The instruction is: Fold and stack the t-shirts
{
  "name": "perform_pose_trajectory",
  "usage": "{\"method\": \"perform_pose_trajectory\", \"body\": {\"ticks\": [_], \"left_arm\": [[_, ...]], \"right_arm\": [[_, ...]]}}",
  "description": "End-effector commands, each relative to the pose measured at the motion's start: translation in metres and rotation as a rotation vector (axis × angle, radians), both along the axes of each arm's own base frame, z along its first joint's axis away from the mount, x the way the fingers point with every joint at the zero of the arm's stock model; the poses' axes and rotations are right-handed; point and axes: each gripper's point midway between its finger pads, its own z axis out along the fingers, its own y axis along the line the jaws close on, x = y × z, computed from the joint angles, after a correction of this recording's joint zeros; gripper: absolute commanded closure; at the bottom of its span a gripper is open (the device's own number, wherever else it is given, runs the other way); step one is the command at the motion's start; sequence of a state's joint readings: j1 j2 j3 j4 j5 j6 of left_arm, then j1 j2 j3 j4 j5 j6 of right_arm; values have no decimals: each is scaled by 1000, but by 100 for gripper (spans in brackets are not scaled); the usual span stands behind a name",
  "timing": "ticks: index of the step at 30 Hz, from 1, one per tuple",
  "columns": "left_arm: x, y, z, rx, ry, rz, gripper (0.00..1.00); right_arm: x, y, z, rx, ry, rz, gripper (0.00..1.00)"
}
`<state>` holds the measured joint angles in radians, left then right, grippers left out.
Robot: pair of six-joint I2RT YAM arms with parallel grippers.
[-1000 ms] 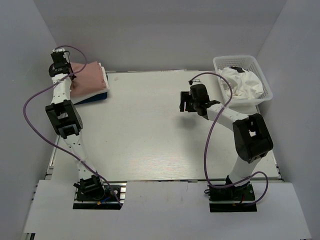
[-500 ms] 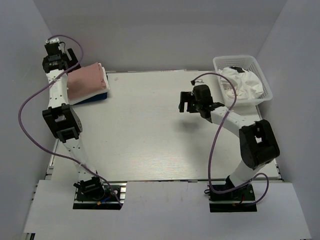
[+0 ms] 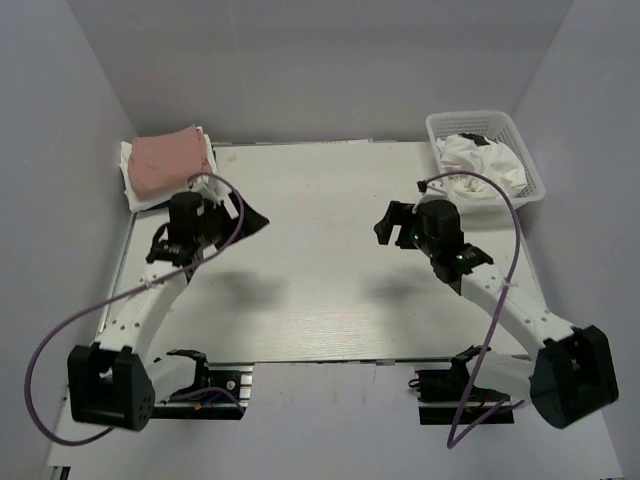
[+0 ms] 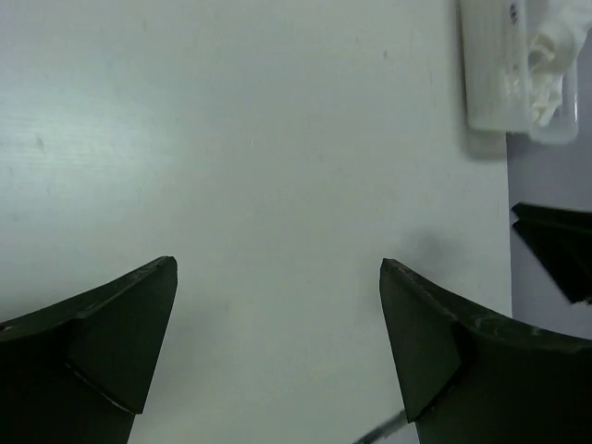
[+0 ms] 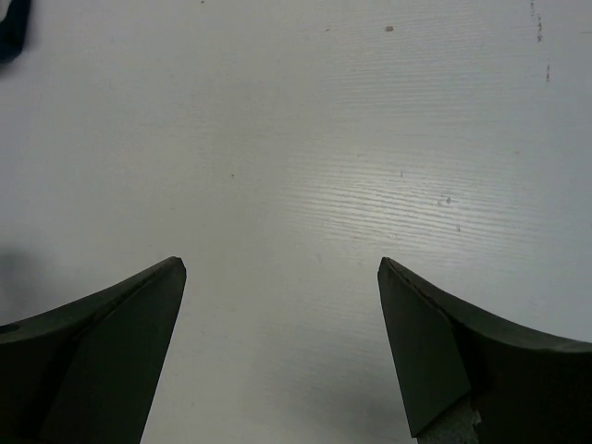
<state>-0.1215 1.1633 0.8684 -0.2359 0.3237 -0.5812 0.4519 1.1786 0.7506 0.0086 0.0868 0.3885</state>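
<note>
A folded dusty-pink t-shirt [image 3: 172,160] lies on top of a white one [image 3: 130,186] in a pile at the table's back left corner. A crumpled white t-shirt [image 3: 487,160] fills the mesh basket [image 3: 470,118] at the back right; the left wrist view shows the basket [image 4: 490,74] and the shirt [image 4: 555,42] at its top right. My left gripper [image 3: 240,212] [image 4: 277,265] hovers open over bare table, just right of the pile. Over the table's centre-right my right gripper [image 3: 393,224] [image 5: 280,264] is open too, with nothing between its fingers.
The white table [image 3: 310,270] stretches between the two grippers. Grey walls close in the back and both sides. In the left wrist view the right gripper's dark fingers [image 4: 555,254] show at the right edge. Purple cables loop from both arms.
My left arm has swung away from the pile at the back left to well above the table, its jaws opening. The right arm has drawn back toward the near right.
</note>
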Motion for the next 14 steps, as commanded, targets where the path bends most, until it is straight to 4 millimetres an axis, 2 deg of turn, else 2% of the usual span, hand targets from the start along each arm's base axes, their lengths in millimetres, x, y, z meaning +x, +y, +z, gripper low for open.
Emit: {"method": "perform_pose_trajectory", "body": {"ticks": [1,3,4,5,6,7,10,12,14], "left_arm": [[-37,-14,22,-87,-82,-36,0],[-57,-12,17,-76,-65,-29,0],[-66,-7,12,-58,-52,-20,0],[-75,-3,16,-50,-86,2,0],[-80,2,14,-27,-80,18,0],[-81,11,13,5,-87,53,0],[-83,18,8,35,-73,83,0],[-83,15,3,38,-57,61,0],[-84,9,3,23,-52,29,0]], "right_arm": [[-12,-11,21,80,-62,-63,10],[-16,-11,23,129,-71,-82,10],[-23,-16,4,124,-41,-94,10],[-25,-17,14,151,-78,-100,10],[-25,-18,15,160,-92,-108,10],[-30,-22,7,158,-88,-120,10],[-31,-23,15,163,-113,-111,10],[-33,-22,12,135,-104,-89,10],[-31,-21,18,123,-106,-81,10]]}}
